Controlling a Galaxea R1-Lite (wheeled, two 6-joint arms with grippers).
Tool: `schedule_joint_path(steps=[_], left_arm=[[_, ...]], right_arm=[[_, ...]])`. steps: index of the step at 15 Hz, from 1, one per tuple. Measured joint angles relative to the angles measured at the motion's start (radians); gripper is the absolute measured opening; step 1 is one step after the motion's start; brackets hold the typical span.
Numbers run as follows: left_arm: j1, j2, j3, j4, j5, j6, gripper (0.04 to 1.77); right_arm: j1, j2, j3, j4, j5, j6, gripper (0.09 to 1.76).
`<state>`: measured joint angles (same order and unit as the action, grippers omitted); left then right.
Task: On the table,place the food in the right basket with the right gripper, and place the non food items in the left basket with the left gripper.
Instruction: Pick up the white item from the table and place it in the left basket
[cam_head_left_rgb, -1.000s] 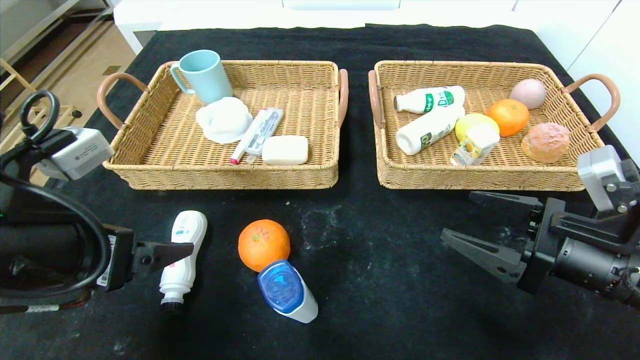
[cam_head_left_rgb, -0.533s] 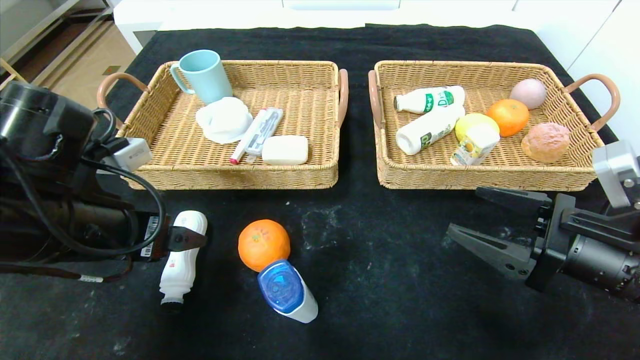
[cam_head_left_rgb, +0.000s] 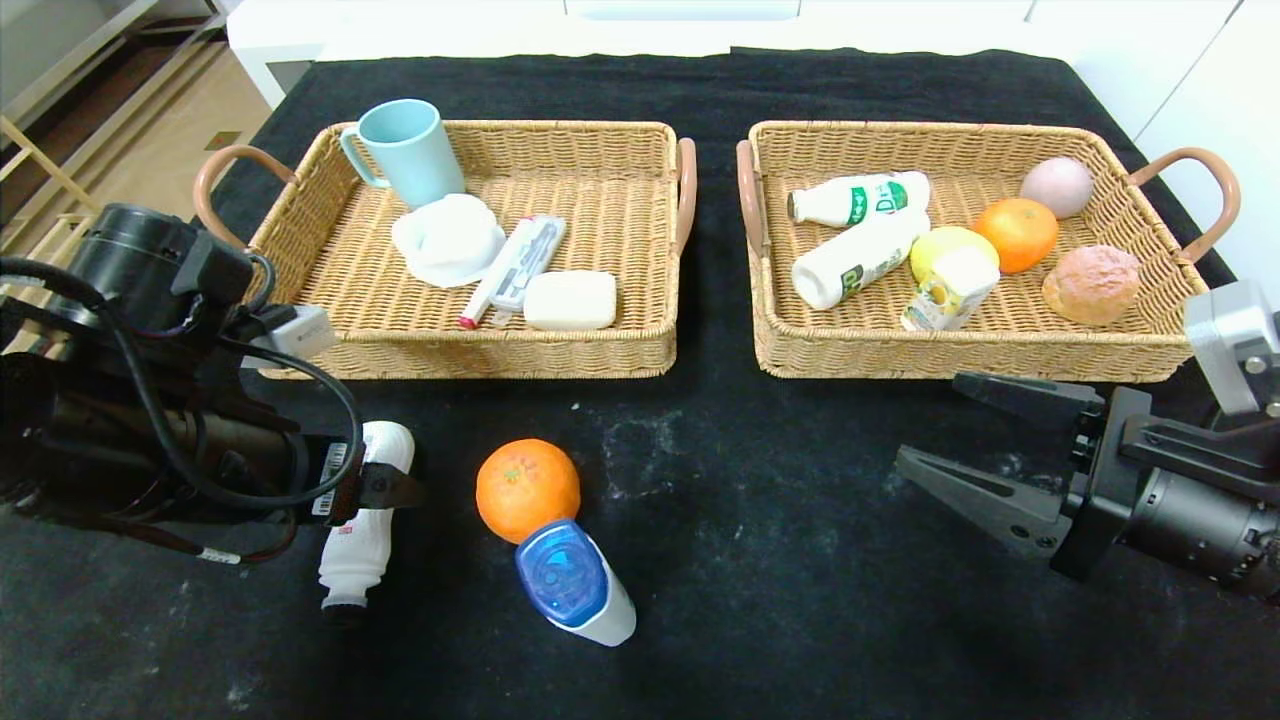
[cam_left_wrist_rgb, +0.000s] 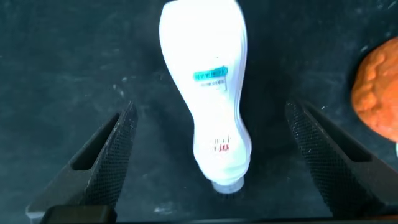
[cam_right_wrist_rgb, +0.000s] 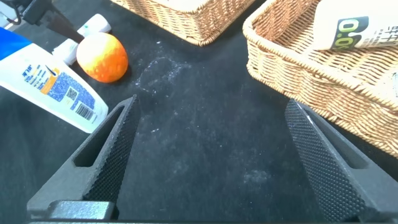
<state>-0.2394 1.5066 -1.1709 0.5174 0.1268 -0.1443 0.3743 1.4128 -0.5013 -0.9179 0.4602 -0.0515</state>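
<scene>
two baskets (cam_head_left_rgb: 460, 355), two oranges (cam_head_left_rgb: 527, 490), two milk bottles (cam_head_left_rgb: 858, 199)

A: What's beyond the white counter (cam_head_left_rgb: 640, 25)?
B: To its left, tan floor (cam_head_left_rgb: 170, 110), a grey shelf edge (cam_head_left_rgb: 70, 60) and a wood frame (cam_head_left_rgb: 45, 165). To its right, white cabinet fronts (cam_head_left_rgb: 1190, 70).
A: Light?
B: Bright, even.

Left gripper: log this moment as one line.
left gripper open, astride wavy white bottle | right gripper open, idle | orange on table
</scene>
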Motion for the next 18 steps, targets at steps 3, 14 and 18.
schedule_joint_path(steps=[3, 14, 18], left_arm=[[0.003, 0.017, -0.003, 0.001, -0.003, -0.002, 1.72], [0.009, 0.067, 0.017, 0.001, -0.003, -0.012, 1.63], [0.009, 0.069, 0.023, 0.002, -0.004, -0.019, 1.02]], right_arm=[[-0.001, 0.001, 0.000, 0.000, 0.000, 0.001, 1.70], [0.001, 0.000, 0.001, 0.000, 0.000, 0.001, 1.71], [0.001, 0.001, 0.001, 0.000, 0.000, 0.001, 1.71]])
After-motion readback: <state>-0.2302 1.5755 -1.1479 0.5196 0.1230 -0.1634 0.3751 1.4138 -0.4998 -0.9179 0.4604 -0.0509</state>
